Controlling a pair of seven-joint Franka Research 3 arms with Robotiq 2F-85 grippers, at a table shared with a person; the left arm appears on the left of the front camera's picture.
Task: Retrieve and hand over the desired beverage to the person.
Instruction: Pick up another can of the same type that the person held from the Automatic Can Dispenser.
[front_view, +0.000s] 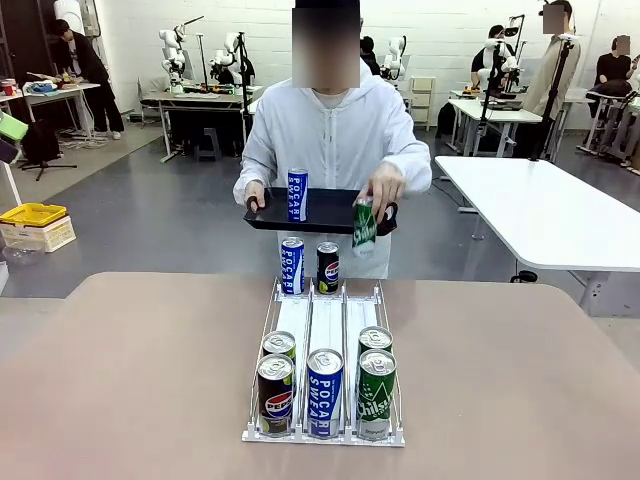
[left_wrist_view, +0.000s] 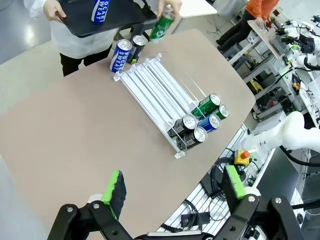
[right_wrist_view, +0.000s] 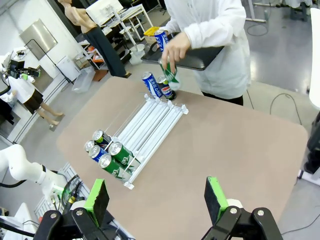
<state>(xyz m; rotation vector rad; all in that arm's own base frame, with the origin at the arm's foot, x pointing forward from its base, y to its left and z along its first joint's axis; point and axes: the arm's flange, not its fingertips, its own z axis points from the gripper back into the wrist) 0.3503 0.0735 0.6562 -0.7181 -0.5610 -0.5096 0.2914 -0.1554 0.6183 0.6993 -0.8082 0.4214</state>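
Well ahead of your left gripper (left_wrist_view: 174, 185) and right gripper (right_wrist_view: 156, 199): rack (front_view: 325, 320) with five cans (front_view: 325, 392) at its near end, two at its far end | person's hand (front_view: 383, 187) holds a green can (front_view: 365, 226) beyond them | no can taken; you have pick and handover left | both grippers hover high, spread wide, empty.

Person (front_view: 335, 140): white hooded jacket, standing across the counter (front_view: 150, 380) from me, carrying a black tray (front_view: 320, 210).
Green can (front_view: 364, 226): held from its top by the person, above the rack's (front_view: 325, 320) far end.
Near cans (front_view: 325, 392): five, upright, at my end.
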